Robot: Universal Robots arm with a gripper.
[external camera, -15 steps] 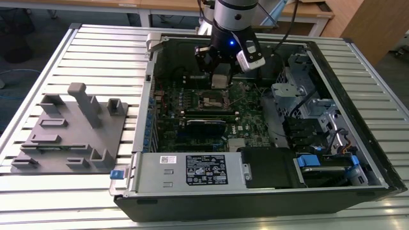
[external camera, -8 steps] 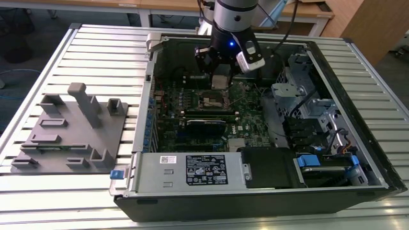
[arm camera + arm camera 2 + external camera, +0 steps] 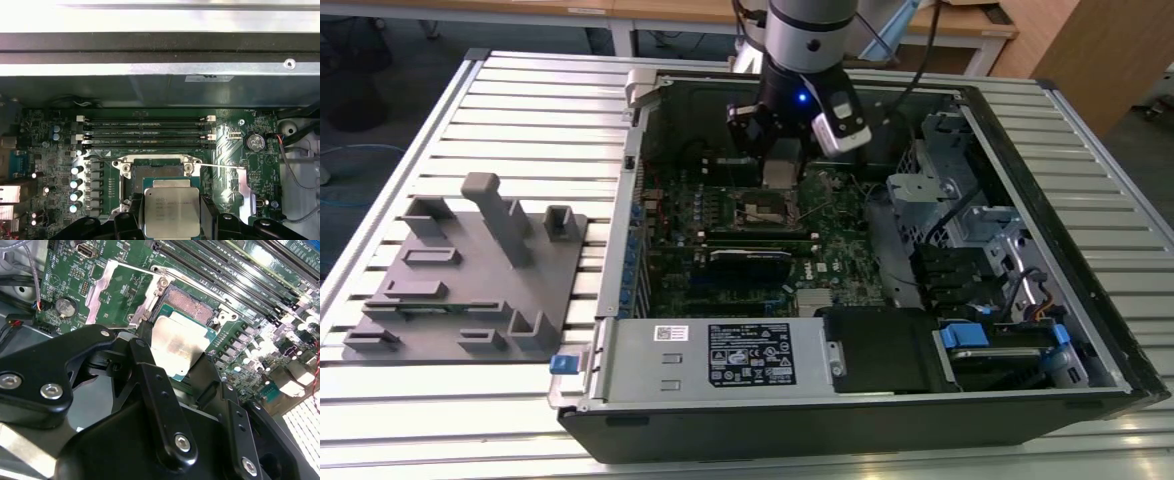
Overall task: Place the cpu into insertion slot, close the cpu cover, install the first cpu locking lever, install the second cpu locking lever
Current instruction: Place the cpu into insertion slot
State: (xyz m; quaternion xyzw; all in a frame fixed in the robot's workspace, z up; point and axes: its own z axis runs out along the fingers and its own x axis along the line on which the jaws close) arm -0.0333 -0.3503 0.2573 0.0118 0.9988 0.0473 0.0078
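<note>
My gripper hangs inside the open computer case, shut on the cpu, a flat silvery square held by its two side edges. The cpu hovers a little above the insertion slot, partly overlapping it and not seated. In the second wrist view the slot's pin field lies bare beyond the chip. The cpu cover is swung open and lies beside the slot; it appears in the first wrist view as a silver plate. A thin wire locking lever stands raised across the cover.
The green motherboard fills the case floor, with long black memory slots beside the socket. The power supply and drive cages crowd the case's near and right sides in the exterior view. A grey fixture stands on the slatted table.
</note>
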